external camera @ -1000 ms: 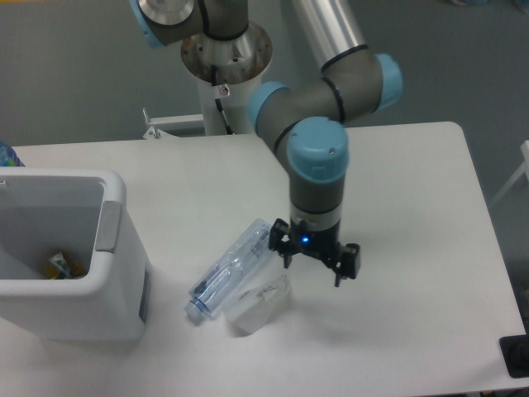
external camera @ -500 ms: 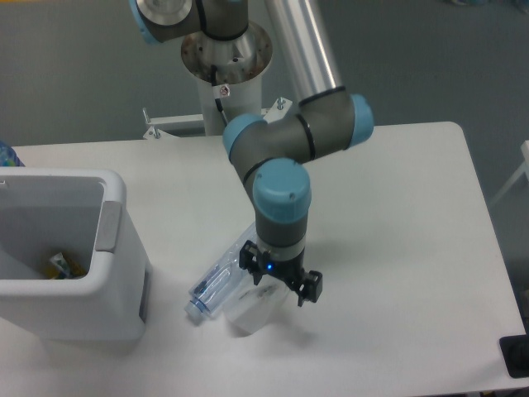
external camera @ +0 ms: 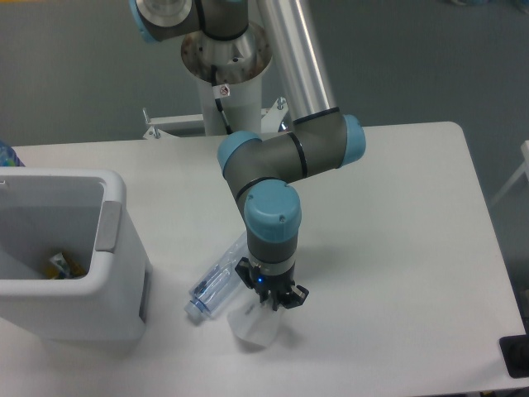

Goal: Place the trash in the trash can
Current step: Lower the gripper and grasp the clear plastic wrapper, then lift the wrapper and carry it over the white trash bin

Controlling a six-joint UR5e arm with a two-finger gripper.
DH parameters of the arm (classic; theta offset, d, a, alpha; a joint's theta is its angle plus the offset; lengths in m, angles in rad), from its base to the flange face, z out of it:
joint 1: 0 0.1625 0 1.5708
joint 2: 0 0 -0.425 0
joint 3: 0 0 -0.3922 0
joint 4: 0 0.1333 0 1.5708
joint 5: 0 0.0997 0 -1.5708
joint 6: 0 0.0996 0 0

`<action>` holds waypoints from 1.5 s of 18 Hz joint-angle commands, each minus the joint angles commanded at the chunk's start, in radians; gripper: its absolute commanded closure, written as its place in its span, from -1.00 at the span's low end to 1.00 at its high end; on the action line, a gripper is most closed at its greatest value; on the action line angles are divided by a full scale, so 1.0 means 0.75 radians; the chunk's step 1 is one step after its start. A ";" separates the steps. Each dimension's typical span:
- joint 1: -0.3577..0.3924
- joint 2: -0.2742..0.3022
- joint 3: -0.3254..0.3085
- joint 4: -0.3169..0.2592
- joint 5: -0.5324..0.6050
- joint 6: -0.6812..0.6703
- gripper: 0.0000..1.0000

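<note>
- White table (external camera: 397,248) fills the frame's lower part under a grey floor.
- Clear, bluish crushed bottle (external camera: 213,285) lies diagonally at lower centre, cap toward lower left.
- Crumpled white wad (external camera: 252,322) sits just beside it, under the gripper (external camera: 271,299).
- Fingers' spread: closed.
- White boxy trash can (external camera: 66,256) stands at left.

One fixed camera looks down steeply on the surface (external camera: 413,207) from the side across from the arm's base (external camera: 225,58) — high up, at middling range. It takes in almost the whole white top: the far edge and right corner show, while the near edge runs out at the bottom. The trash can (external camera: 107,273) is cut by the left border — the grey floor fills the upper part.
</note>
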State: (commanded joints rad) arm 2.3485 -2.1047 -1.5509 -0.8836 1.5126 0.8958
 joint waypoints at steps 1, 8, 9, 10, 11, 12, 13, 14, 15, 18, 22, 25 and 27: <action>0.010 0.004 0.008 -0.002 -0.031 -0.002 1.00; 0.110 0.161 0.041 -0.012 -0.501 -0.141 1.00; 0.110 0.194 0.043 -0.012 -0.556 -0.176 1.00; 0.108 0.227 0.045 -0.014 -0.599 -0.212 1.00; 0.102 0.255 0.057 -0.014 -0.640 -0.253 1.00; 0.096 0.280 0.076 -0.014 -0.679 -0.302 1.00; 0.088 0.298 0.094 -0.016 -0.724 -0.347 1.00; 0.076 0.321 0.108 -0.014 -0.765 -0.388 1.00; 0.057 0.343 0.117 -0.014 -0.793 -0.417 1.00; -0.012 0.431 0.111 -0.014 -0.832 -0.436 1.00; -0.110 0.513 0.090 -0.014 -0.855 -0.464 1.00; -0.174 0.528 0.068 -0.010 -0.855 -0.501 1.00; -0.194 0.524 0.041 -0.004 -0.892 -0.497 0.86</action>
State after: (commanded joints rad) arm 2.2028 -1.7119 -1.5201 -0.8867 0.8439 0.5231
